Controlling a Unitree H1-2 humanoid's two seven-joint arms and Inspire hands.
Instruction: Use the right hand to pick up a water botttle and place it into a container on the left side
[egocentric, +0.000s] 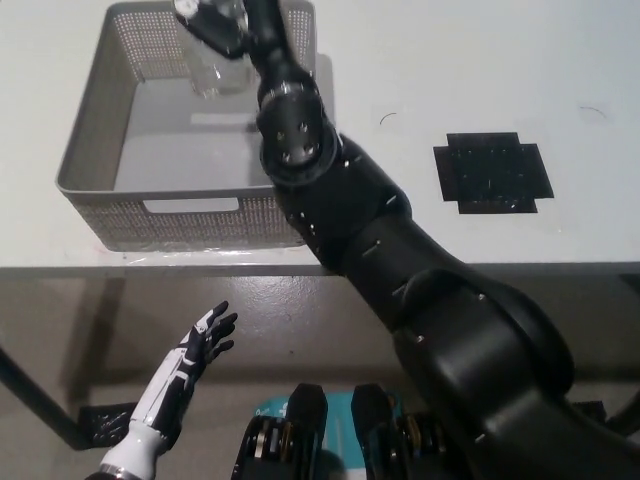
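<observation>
The black right arm (400, 260) fills about a quarter of the view, a chain of bulky, glossy rounded segments that rises from the bottom right and stretches diagonally up and to the left, over the table edge and across the near right corner of the container. At its far end the right hand (215, 22) sits at the top of the picture above the container's far side, clenched around the water bottle (212, 72), which hangs below the hand inside the container's outline near its back wall; whether the bottle touches the floor of the container cannot be told.

Under the arm lies the table (480, 60), a smooth, pale, matte slab. The container (90, 140) is a grey rectangular basket with perforated, mesh-like walls, slot handles and a plain floor. To the right of the arm a black, flat, cross-shaped patch (492, 172) lies on the table. The bottle is clear, crinkled plastic.

The white left hand (195, 345) rests low, below the table edge, fingers spread and holding nothing.
</observation>
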